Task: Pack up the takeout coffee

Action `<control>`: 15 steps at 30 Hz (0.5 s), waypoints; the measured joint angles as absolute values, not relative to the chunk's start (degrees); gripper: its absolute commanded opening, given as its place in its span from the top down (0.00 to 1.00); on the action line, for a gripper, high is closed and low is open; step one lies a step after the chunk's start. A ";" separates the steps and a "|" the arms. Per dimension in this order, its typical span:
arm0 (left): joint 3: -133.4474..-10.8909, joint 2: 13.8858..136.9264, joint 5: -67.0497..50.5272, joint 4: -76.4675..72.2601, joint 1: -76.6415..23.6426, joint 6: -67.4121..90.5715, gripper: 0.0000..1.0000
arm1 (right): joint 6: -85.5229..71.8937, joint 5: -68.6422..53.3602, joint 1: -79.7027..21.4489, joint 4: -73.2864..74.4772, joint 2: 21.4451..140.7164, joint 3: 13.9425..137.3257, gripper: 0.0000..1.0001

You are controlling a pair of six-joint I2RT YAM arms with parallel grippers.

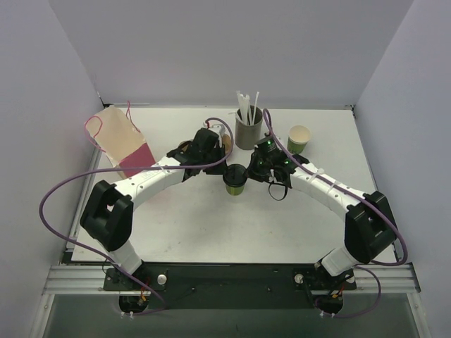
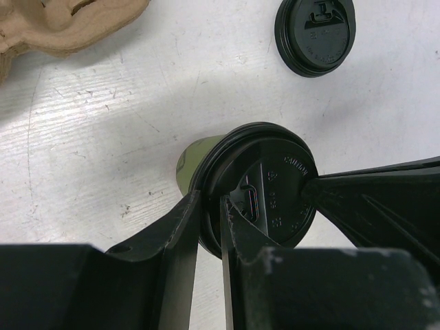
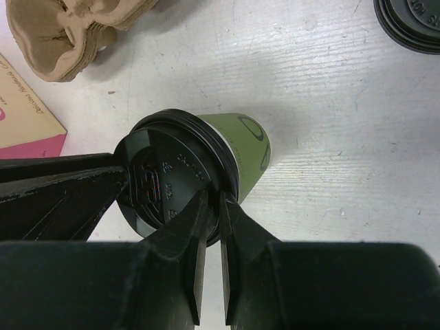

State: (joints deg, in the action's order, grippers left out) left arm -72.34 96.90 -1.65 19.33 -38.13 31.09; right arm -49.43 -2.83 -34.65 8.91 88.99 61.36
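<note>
The left jaws and right jaws each pinch the rim of the black lid (image 2: 275, 182) from opposite sides. The lid sits on the green cup (image 3: 249, 146) standing mid-bench (image 1: 211, 225). The paper wall probably crushes easily and the lid looks slick, so grip gently at the stiffer rim and keep the cup upright.

Clamped left pincer (image 2: 210, 201), clamped right pincer (image 3: 213, 199)

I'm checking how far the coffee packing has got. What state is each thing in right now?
lidded green cup: upright, black lid on top.
black lid: on the cup, rim pinched from two sides.
left gripper: shut on the lid's rim.
right gripper: shut on the lid's rim.
spare lid: flat on the table.
second green cup: upright, uncovered.
straw holder: upright, straws inside.
cardboard cup carrier: no cup seen in it.
</note>
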 measured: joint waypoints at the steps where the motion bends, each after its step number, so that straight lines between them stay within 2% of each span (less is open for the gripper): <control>1: -72.36 96.90 -1.72 19.35 -38.06 31.07 0.72 | -49.43 -2.83 -34.65 8.93 88.99 61.43 0.92; 9: -75.92 98.37 -2.11 23.35 -37.67 30.00 0.70 | -47.79 -3.22 -34.72 15.42 91.74 67.90 0.82; 15: -78.96 99.79 -2.57 27.16 -37.50 28.08 0.65 | -46.26 -3.79 -34.76 20.80 94.39 72.97 0.80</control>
